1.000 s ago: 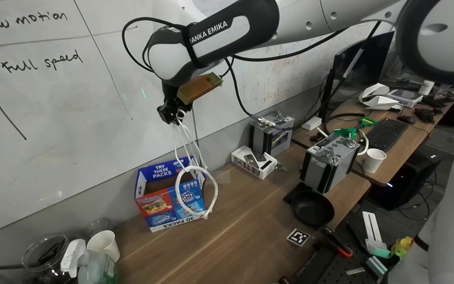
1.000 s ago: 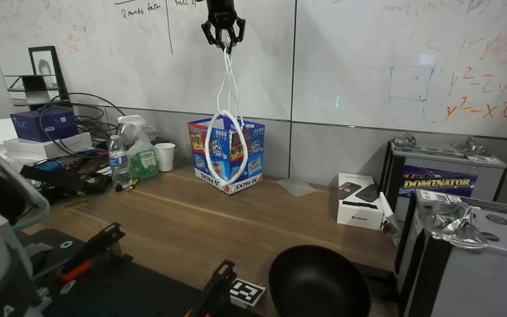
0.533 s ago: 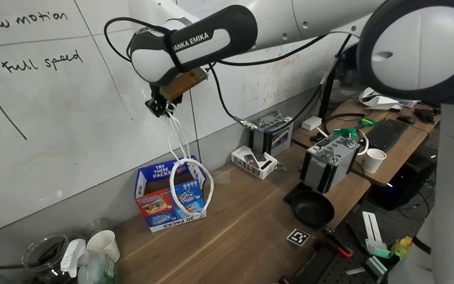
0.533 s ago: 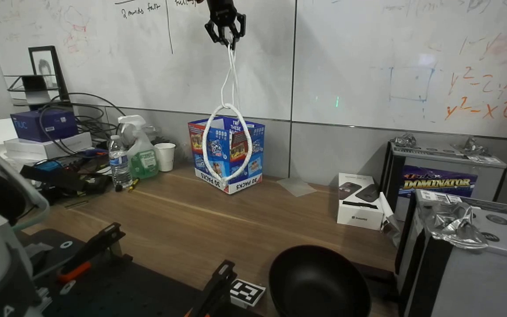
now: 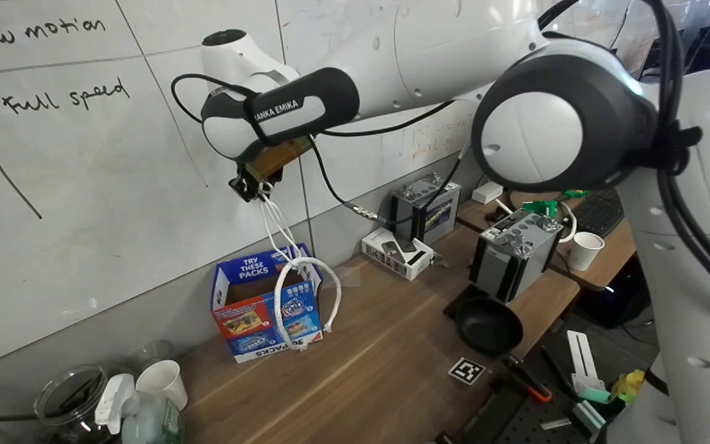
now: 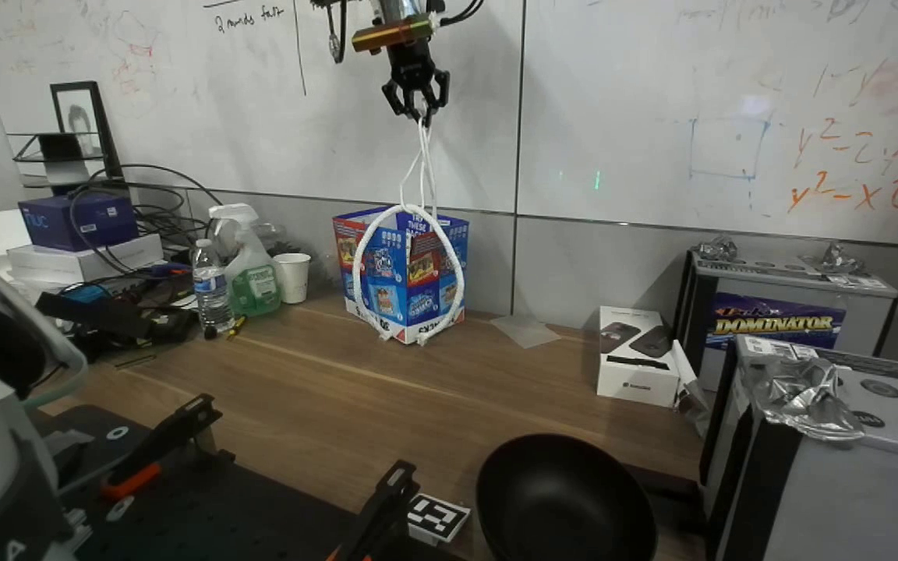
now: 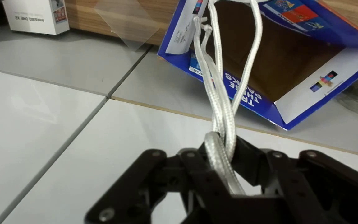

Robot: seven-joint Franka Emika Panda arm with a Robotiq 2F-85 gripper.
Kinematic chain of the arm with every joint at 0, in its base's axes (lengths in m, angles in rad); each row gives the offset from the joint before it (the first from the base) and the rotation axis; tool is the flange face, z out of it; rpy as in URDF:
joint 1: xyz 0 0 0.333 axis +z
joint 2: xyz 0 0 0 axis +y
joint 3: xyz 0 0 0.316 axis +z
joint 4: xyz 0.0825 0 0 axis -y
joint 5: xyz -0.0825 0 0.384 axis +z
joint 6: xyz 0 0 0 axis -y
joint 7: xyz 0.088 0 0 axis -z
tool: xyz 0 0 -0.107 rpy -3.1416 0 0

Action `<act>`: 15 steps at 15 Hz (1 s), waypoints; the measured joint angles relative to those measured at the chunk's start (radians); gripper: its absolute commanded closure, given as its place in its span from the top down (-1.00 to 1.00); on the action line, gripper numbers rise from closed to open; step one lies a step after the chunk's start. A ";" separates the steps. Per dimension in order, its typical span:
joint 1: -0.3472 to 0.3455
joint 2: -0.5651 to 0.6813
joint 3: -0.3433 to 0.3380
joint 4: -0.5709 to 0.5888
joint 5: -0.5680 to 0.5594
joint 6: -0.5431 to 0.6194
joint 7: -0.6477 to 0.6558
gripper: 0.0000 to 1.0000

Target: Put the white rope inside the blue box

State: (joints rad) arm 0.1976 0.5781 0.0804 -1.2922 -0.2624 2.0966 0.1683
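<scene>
The white rope (image 6: 410,209) hangs from my gripper (image 6: 423,118), which is shut on its folded upper strands. In the wrist view the rope (image 7: 225,105) passes between the fingertips of the gripper (image 7: 224,141). Its thicker lower part (image 5: 278,299) hangs as an arch with two separate ends, across the front of the blue box in both exterior views. The blue box (image 5: 253,265), printed with snack pictures, stands open-topped on the table against the wall. The gripper is above the box's rim. In the wrist view the strands cross one side of the box's opening (image 7: 269,62).
A whiteboard wall (image 6: 589,101) rises right behind the box. A spray bottle (image 6: 250,273), water bottle (image 6: 212,288) and paper cup (image 6: 292,276) stand beside it. A white product box (image 6: 636,358), grey cases (image 6: 831,467) and a black pan (image 6: 566,499) are also on the table.
My gripper has come down with the rope and shifted slightly sideways. The rope's lower part, earlier a closed loop, now has its two ends apart. The box has not moved.
</scene>
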 measured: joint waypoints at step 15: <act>0.010 0.237 -0.001 0.219 0.079 -0.034 -0.009 0.19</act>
State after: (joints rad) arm 0.2076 0.8147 0.0790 -1.0729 -0.1836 2.0627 0.1593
